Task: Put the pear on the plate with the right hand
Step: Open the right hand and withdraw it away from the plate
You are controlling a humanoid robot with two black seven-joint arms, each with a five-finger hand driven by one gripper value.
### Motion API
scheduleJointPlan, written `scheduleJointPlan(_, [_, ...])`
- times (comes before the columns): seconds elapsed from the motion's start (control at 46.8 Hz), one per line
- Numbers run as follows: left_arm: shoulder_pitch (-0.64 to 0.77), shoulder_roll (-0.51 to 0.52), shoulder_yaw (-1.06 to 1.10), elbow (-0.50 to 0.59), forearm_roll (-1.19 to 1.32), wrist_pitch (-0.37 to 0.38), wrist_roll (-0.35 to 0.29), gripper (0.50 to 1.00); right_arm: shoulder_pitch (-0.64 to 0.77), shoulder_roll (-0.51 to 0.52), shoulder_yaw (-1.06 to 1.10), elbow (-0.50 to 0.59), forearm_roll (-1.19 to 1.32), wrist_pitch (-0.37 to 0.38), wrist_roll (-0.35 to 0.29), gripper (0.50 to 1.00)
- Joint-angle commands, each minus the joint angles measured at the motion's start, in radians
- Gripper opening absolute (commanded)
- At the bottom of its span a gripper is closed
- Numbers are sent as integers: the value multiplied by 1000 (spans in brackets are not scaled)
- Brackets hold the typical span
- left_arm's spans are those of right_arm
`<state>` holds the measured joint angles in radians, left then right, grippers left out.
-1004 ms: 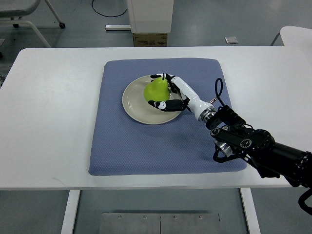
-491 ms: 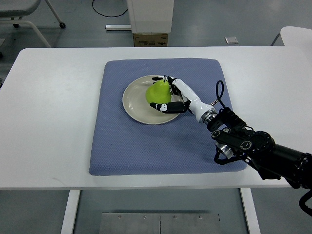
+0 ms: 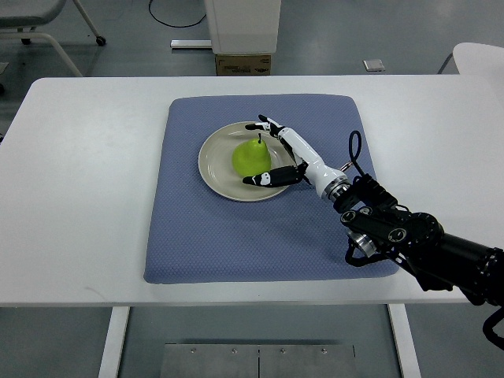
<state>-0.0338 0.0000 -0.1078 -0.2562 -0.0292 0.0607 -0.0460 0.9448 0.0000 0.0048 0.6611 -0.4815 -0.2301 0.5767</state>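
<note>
We reach in from the right edge of the table (image 3: 87,157) with our right arm, its dark forearm crossing the near right corner of the blue mat (image 3: 205,236) and the white wrist pointing toward the mat's middle. Our right hand (image 3: 277,153) lies over the right side of the plate (image 3: 216,169), with the fingers (image 3: 264,124) spread apart and gripping nothing. One set of fingertips extends past the far side of the pear (image 3: 251,157), and the thumb (image 3: 260,179) sits at its near side, so the fruit stands in the open space between them. A narrow strip of plate shows between the pear and the far fingers, but none at the thumb; the palm is clear of the fruit.

The green pear rests on the plate, slightly right of the plate's centre, upright with its short dark stem pointing up. The beige round plate lies on the mat, toward the mat's far half and about midway between its left and right edges. The mat itself covers the middle of the white table, reaching close to the near edge.

Beyond the far edge of the table, on the floor, stand a cardboard box (image 3: 242,64) beneath a white cabinet base (image 3: 242,24).
</note>
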Motion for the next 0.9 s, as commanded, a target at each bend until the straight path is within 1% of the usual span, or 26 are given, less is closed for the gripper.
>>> scheduleJointPlan(0.0, [0, 0, -1, 0, 0, -1, 0, 1000, 2, 0, 3, -2, 0, 0, 0, 1000])
scheduleJointPlan(0.235, [0, 0, 0, 0, 0, -1, 0, 1000, 5, 0, 58, 2, 1, 3, 0, 1000])
scheduleJointPlan(0.534, [0, 0, -1, 0, 0, -1, 0, 1000, 0, -135, 138, 48, 4, 31, 0, 1000])
scheduleJointPlan(0.641, [0, 0, -1, 0, 0, -1, 0, 1000, -29, -170, 202, 55, 4, 48, -1, 1000])
scheduleJointPlan(0.769, [0, 0, -1, 0, 0, -1, 0, 1000, -81, -175, 355, 52, 4, 49, -20, 1000])
scheduleJointPlan(0.812, [0, 0, -1, 0, 0, 1, 0, 1000, -98, -175, 414, 52, 4, 49, -41, 1000])
scheduleJointPlan(0.876, [0, 0, 0, 0, 0, -1, 0, 1000, -118, -173, 503, 51, 4, 48, -92, 1000])
